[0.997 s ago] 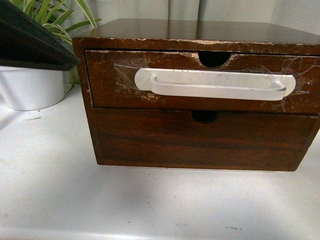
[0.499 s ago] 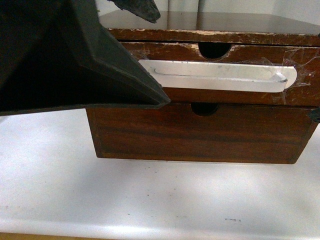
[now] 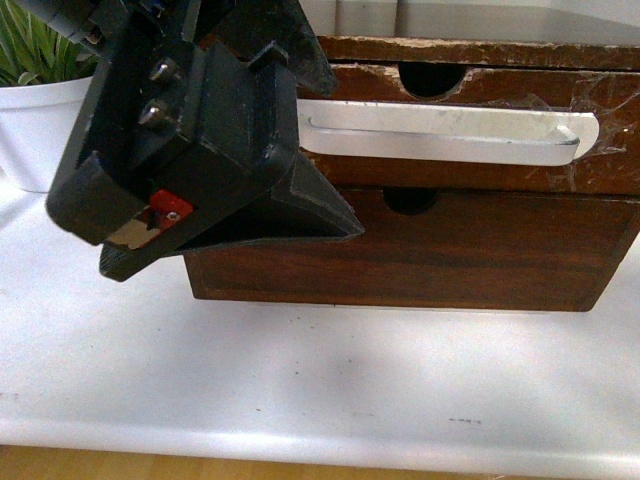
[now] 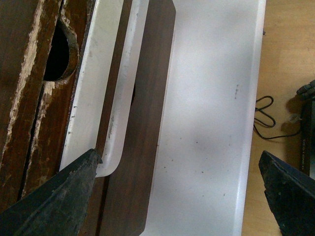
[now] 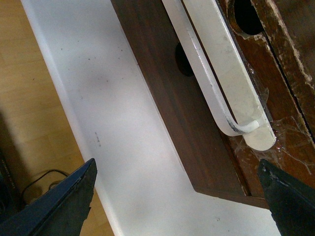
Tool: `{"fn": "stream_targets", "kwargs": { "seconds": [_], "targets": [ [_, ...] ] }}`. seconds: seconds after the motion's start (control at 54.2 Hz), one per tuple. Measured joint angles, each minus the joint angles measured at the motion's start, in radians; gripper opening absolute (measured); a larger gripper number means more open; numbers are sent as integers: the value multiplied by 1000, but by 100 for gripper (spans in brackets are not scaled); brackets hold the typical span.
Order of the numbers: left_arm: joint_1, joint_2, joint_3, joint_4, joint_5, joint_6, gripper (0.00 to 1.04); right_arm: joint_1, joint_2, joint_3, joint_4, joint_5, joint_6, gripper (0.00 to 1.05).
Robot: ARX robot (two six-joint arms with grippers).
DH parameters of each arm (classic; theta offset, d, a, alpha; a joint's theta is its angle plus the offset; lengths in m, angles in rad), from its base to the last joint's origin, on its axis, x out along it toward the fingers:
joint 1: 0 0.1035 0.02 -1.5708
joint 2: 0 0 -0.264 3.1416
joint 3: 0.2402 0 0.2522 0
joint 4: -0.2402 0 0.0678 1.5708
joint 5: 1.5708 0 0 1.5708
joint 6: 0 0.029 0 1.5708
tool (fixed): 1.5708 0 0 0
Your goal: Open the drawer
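The drawer is the upper one of a dark wooden chest, scratched, with a half-round notch and a long white handle taped on. My left gripper is open in front of the handle's left end and hides that side of the drawer. In the left wrist view one of its fingers lies at the end of the handle, and the left gripper spans the lower drawer's edge. The right gripper is open near the other end of the handle, below the chest's corner.
A plain lower drawer sits under the handled one. The chest stands on a white table whose front edge is close to me. A plant in a white pot stands at the far left. Cables lie on the wooden floor.
The left gripper has swung in from the left and turned, now showing its body and fingers in front of the handle's left end. The chest sits higher in the front view.
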Motion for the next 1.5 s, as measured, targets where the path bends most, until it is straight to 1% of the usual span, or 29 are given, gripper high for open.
{"fn": "stream_targets", "kwargs": {
  "seconds": [0.148, 0.388, 0.572, 0.794, 1.034, 1.219, 1.496],
  "targets": [
    [1, 41, 9, 25, -14, -6, 98, -29, 0, -6, -4, -35, -3, 96],
    [1, 95, 47, 39, -41, -5, 98, -67, -7, -21, -11, -53, -21, 96],
    [5, 114, 61, 42, -73, 10, 98, -74, -10, -26, -13, -63, -28, 96],
    [14, 139, 69, 35, -90, 45, 98, -74, -10, -31, -3, -71, -28, 96],
    [16, 152, 81, 8, -85, 80, 98, -73, 13, -32, 6, -72, -28, 96],
    [18, 153, 95, -56, -56, 105, 98, -55, 54, -17, 10, -69, -27, 96],
    [18, 153, 98, -63, -56, 117, 98, -21, 158, 43, 34, -64, -24, 96]
  ]
}}
